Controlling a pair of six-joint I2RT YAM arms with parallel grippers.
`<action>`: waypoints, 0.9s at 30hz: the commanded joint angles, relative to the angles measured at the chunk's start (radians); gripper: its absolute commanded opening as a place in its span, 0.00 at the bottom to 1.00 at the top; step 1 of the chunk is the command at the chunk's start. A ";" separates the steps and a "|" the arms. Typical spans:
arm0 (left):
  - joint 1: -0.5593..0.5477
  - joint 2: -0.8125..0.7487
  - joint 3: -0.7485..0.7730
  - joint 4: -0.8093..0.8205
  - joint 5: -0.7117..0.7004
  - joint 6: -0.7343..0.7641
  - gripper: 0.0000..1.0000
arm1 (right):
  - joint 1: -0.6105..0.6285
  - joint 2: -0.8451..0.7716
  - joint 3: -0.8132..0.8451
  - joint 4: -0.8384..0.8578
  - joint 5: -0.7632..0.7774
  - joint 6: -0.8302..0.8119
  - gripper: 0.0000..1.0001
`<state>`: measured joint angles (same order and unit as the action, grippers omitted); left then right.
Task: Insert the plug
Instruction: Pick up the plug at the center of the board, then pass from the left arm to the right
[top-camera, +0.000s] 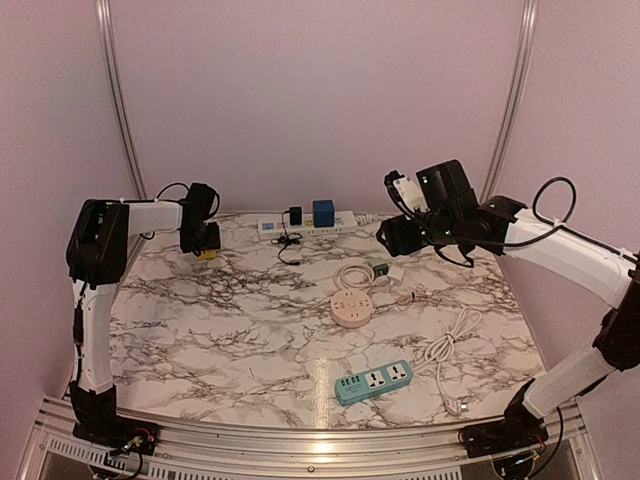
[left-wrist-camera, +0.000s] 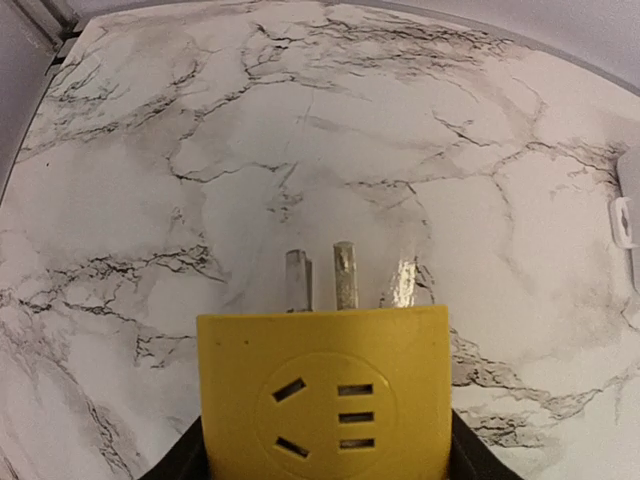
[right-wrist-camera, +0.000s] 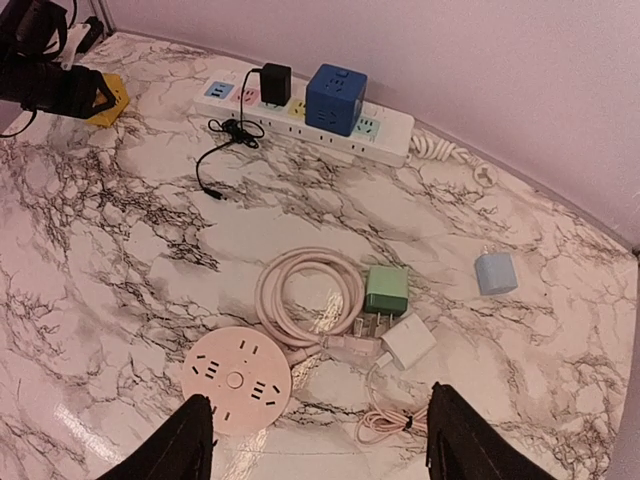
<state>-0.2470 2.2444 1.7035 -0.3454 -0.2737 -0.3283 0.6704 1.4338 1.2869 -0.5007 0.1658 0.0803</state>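
A yellow cube plug (left-wrist-camera: 325, 390) with three metal prongs pointing away fills the bottom of the left wrist view. My left gripper (left-wrist-camera: 325, 462) is shut on it, a black finger pressed to each side, low over the marble at the far left (top-camera: 207, 254). The white power strip (top-camera: 305, 224) lies along the back edge, to the right of the plug and apart from it. My right gripper (right-wrist-camera: 320, 445) hangs open and empty in the air over the table's right half (top-camera: 395, 235), above a pink round socket (right-wrist-camera: 237, 380).
The strip (right-wrist-camera: 300, 115) carries a black adapter (right-wrist-camera: 274, 82) and a blue cube (right-wrist-camera: 335, 98). A green adapter (right-wrist-camera: 386, 290), a white charger (right-wrist-camera: 408, 340) and a pale blue charger (right-wrist-camera: 494, 272) lie mid-right. A teal power strip (top-camera: 374, 381) and a white cable (top-camera: 450, 350) lie near the front.
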 joint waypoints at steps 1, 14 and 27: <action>0.009 0.023 0.025 -0.025 0.026 0.007 0.46 | 0.015 -0.015 0.014 0.024 -0.017 0.019 0.68; -0.128 -0.493 -0.454 0.410 0.910 0.088 0.00 | 0.020 -0.172 -0.116 0.133 -0.343 -0.275 0.74; -0.471 -0.788 -0.714 0.691 1.389 0.151 0.00 | 0.022 -0.423 -0.314 0.224 -0.833 -0.687 0.74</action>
<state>-0.6796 1.5108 1.0351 0.1715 0.9379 -0.1638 0.6819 1.0901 1.0149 -0.3508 -0.4362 -0.4355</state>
